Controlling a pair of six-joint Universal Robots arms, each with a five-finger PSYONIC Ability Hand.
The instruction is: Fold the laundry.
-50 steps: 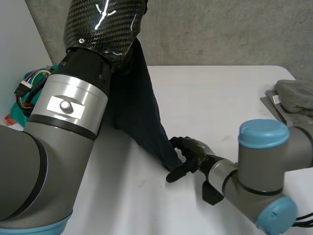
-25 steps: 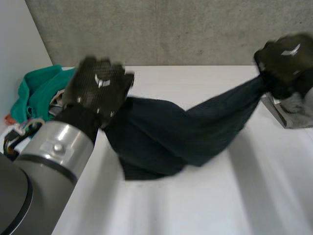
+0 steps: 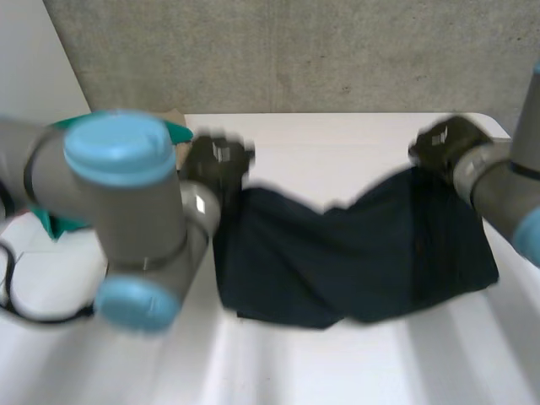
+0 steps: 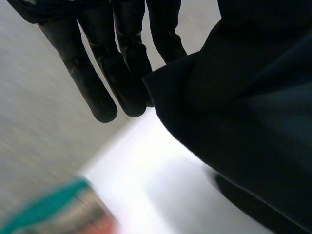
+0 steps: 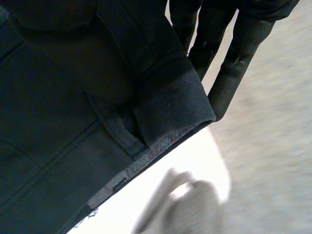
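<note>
the white tabletop (image 3: pixel 337 371) runs back to a grey concrete wall (image 3: pixel 295 51), and across its middle a dark garment (image 3: pixel 337 253) is stretched out wide, its lower part on the tabletop and its far edge sagging between two raised ends. the left arm (image 3: pixel 126 219) and right arm (image 3: pixel 506 190) each reach to one of those ends. the left hand (image 3: pixel 218 162) holds one far corner, its fingers (image 4: pixel 92 83) straight with the cloth's edge caught against their palm side. the right hand (image 3: pixel 445 143) holds the opposite corner the same way, its fingers (image 5: pixel 234 73) straight behind a thick hemmed band. a teal cloth (image 3: pixel 175 131) lies behind the left arm. a belt loop (image 5: pixel 117 129) sits on the band near the right hand.
</note>
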